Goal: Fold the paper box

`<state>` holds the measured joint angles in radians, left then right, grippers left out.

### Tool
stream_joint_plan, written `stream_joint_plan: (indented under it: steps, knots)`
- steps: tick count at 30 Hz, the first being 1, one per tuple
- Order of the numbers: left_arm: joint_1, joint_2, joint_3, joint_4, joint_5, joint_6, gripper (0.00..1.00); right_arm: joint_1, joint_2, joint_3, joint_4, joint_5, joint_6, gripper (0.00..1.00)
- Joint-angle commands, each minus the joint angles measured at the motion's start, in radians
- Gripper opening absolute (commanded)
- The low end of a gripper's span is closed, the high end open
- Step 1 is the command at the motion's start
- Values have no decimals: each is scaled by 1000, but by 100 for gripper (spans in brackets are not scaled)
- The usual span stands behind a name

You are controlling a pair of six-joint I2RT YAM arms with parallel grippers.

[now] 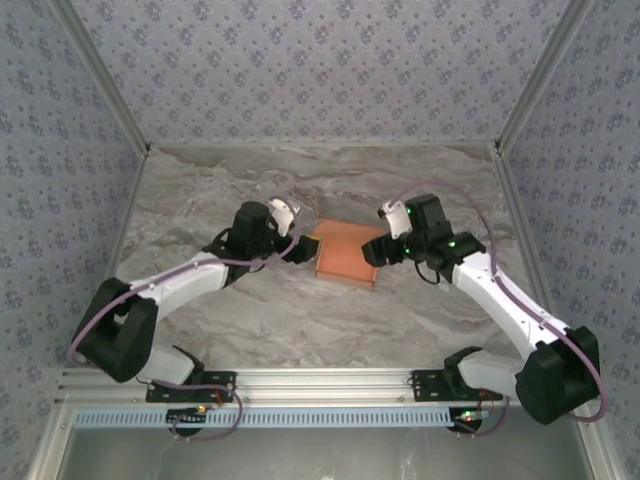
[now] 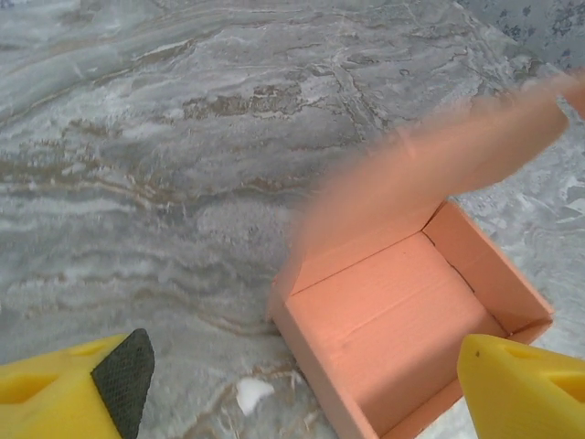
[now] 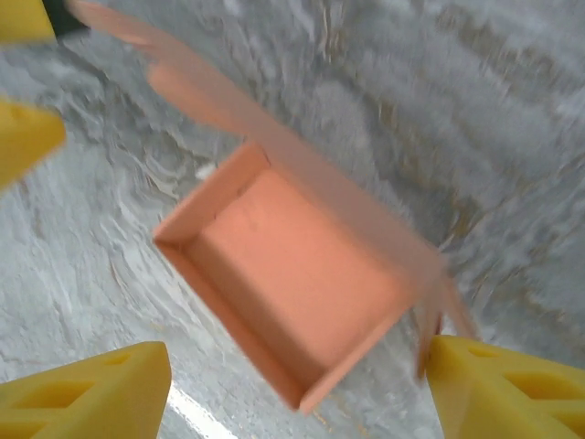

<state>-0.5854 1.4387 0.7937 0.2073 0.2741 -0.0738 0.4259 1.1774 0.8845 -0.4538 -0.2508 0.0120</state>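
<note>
Claws both hang released: the left gripper [image 1: 305, 247] and right gripper [image 1: 372, 251] flank the paper box [image 1: 345, 256], which sits open-topped between them with its lid flap raised, grasped by neither. Beneath lies a grey marbled table [image 1: 300, 320]; patterned blue-grey walls [image 1: 300, 60] enclose it.

The box [image 1: 347, 255] is sitting mid-frame, filling the gap between the left gripper [image 1: 309, 247] and right gripper [image 1: 372, 252]; bare table [image 1: 300, 320] is lying open above and below it.
</note>
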Motion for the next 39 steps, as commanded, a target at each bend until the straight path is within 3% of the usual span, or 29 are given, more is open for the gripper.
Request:
stream_joint_plan:
  steps: [1, 6, 9, 13, 19, 22, 27, 39]
  knots:
    - [-2, 62, 58, 18, 27, 84, 86, -6, -47, -67, 115, 54, 33, 76]
    - [-3, 129, 78, 66, 15, 92, 82, -72, -44, -109, 197, 126, 67, 77]
    - [-1, 134, 75, 95, 12, 97, 82, -109, -37, -125, 225, 79, 57, 78]
    - [3, 154, 84, 125, 51, 112, 72, -154, 18, -137, 284, -47, 32, 72]
    - [10, 224, 127, 149, 121, 86, 51, -136, 123, -108, 336, -84, 18, 46]
    - [11, 245, 142, 144, 147, 70, 37, -138, 138, -114, 385, -87, 73, 38]
    - [9, 240, 151, 120, 161, 9, 23, -123, 144, -114, 438, -77, 213, 29]
    - [-20, 194, 120, 123, 65, -158, 13, -9, 178, -107, 466, 31, 368, 24]
